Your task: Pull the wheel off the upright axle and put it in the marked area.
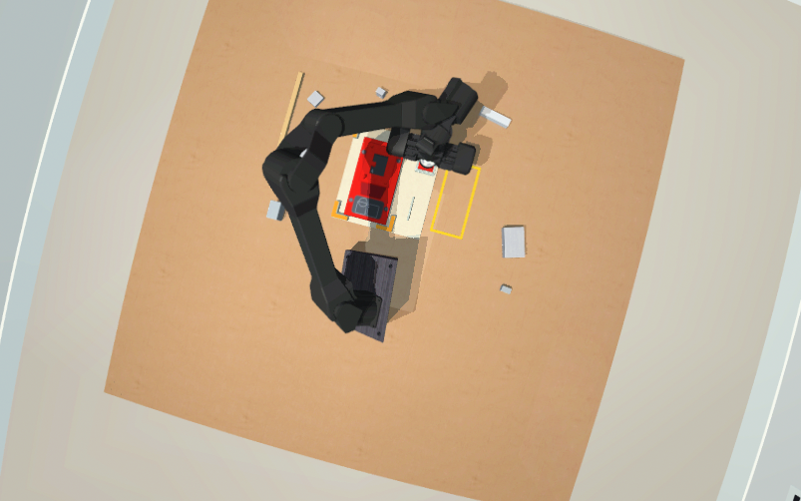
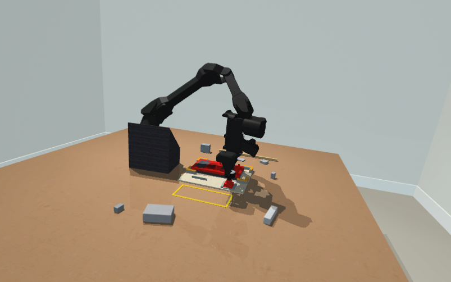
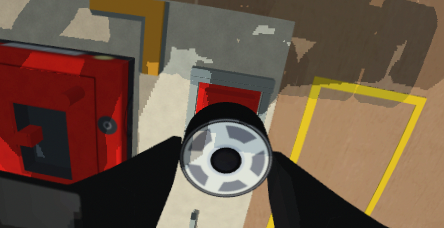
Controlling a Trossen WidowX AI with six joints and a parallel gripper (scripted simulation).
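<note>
In the wrist view's lower middle, the gripper [image 1: 426, 161] [image 2: 229, 177] [image 3: 225, 153] is clamped on the wheel [image 1: 427, 164] [image 2: 232, 173] [image 3: 202, 178], above the red block [image 1: 425, 169] [image 2: 228, 183] [image 3: 232, 96]; the axle is hard to make out. Frame edges cut off the brown tabletop [image 1: 453, 348] [image 2: 150, 245] [image 3: 392, 152]. Pale walls [image 2: 255, 52] stand behind.

Yellow outline [image 1: 470, 202] [image 2: 199, 202] [image 3: 305, 120] — empty.

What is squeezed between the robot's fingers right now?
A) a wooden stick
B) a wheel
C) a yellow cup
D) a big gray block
B, because the wrist view shows the black fingers pressed against both sides of the round wheel with its silvery spoked face.
</note>
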